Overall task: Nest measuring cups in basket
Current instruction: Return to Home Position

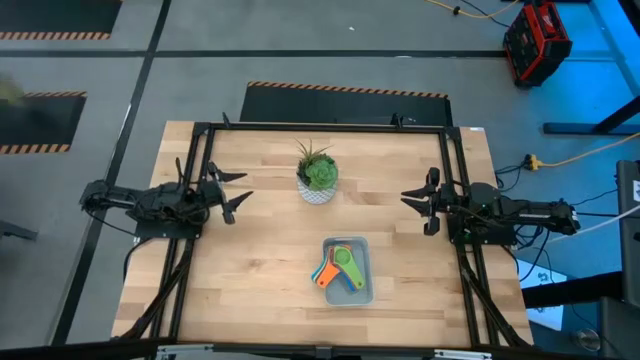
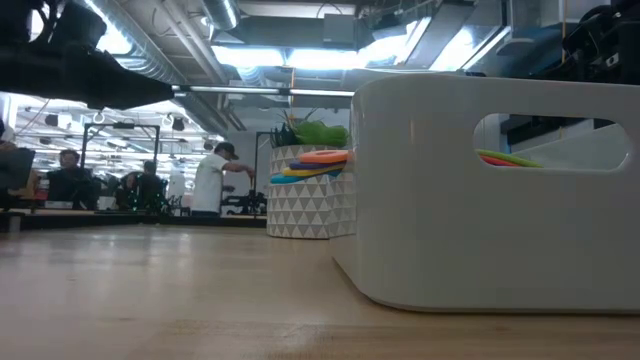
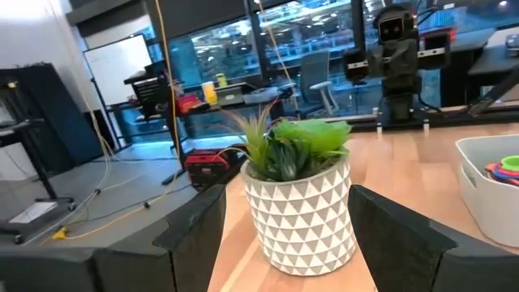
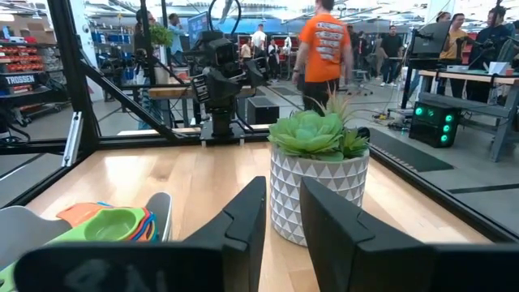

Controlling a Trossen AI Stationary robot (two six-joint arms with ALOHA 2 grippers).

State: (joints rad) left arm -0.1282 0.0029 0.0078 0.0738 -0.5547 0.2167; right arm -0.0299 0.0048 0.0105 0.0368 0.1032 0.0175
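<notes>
The pale basket (image 1: 369, 270) sits on the near middle of the table, and it also shows in the low view (image 2: 450, 240). Inside it the measuring cups (image 1: 343, 268) lie stacked together, green on top over teal, blue and orange-red. Their handles stick out over the basket's left rim (image 2: 310, 165). My left gripper (image 1: 245, 190) hovers open at the table's left side, far from the basket. My right gripper (image 1: 408, 200) hovers at the right side, fingers a little apart (image 4: 280, 186). Both point toward the table's middle.
A white patterned pot with a green plant (image 1: 318, 178) stands at the far middle of the table, between the two grippers and beyond the basket. A dark metal frame runs along the table's edges. People move about in the room behind.
</notes>
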